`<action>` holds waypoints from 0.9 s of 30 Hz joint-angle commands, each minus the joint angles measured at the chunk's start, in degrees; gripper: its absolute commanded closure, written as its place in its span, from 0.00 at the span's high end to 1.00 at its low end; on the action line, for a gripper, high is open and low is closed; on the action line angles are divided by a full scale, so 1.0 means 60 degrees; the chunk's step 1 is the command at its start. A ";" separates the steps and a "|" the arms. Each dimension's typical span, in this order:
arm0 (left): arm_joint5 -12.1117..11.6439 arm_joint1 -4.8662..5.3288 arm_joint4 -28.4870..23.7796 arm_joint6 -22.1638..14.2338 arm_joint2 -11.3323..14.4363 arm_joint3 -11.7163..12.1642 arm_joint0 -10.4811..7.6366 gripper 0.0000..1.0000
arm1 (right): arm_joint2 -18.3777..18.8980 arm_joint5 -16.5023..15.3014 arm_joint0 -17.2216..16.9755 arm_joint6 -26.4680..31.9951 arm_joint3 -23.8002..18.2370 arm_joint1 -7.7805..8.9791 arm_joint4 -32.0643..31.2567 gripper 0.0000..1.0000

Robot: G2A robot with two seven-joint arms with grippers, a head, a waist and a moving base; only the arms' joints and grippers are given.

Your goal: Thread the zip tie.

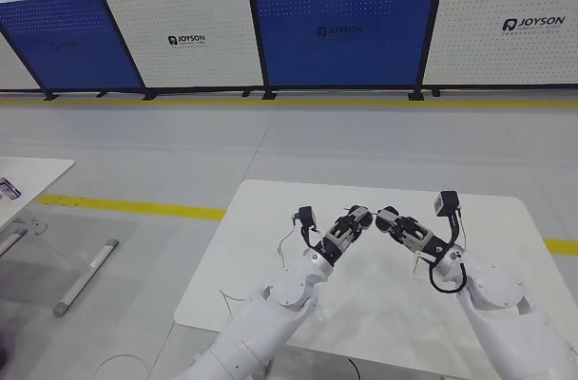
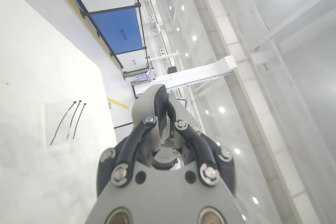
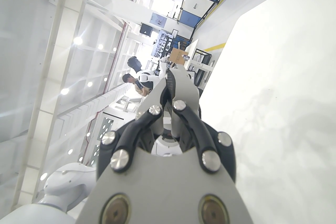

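Left gripper (image 1: 356,221) and right gripper (image 1: 385,218) are both closed, with a thin dark zip tie at their fingertips. From above they hang nose to nose over the white table (image 1: 270,218), toward its 12 o'clock edge. The left wrist camera catches three zip ties (image 2: 72,121) lying flat on the table, well apart from that gripper. They are thin black plastic strips, side by side, gently curved, with small square heads all at one end. Ribbed black pads (image 2: 161,104) line the left gripper's smooth grey fingers (image 2: 147,104).
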 commanded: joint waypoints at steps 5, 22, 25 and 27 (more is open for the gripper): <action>-0.0011 0.0013 0.0051 -0.0129 -0.0026 -0.0100 0.0081 0.44 | 0.0127 0.0088 -0.0162 -0.0152 -0.0177 -0.0002 -0.0121 0.00; -0.0063 0.0009 0.0274 -0.0225 0.0008 -0.0167 0.0148 0.30 | 0.0230 0.0155 -0.0275 -0.0128 -0.0298 -0.0067 -0.0346 0.00; -0.0082 0.0010 0.0288 -0.0230 -0.0014 -0.0129 0.0145 0.19 | 0.0246 0.0155 -0.0281 -0.0133 -0.0300 -0.0082 -0.0352 0.00; -0.0091 0.0010 0.0281 -0.0232 -0.0028 -0.0118 0.0145 0.11 | 0.0257 0.0151 -0.0284 -0.0136 -0.0299 -0.0091 -0.0354 0.00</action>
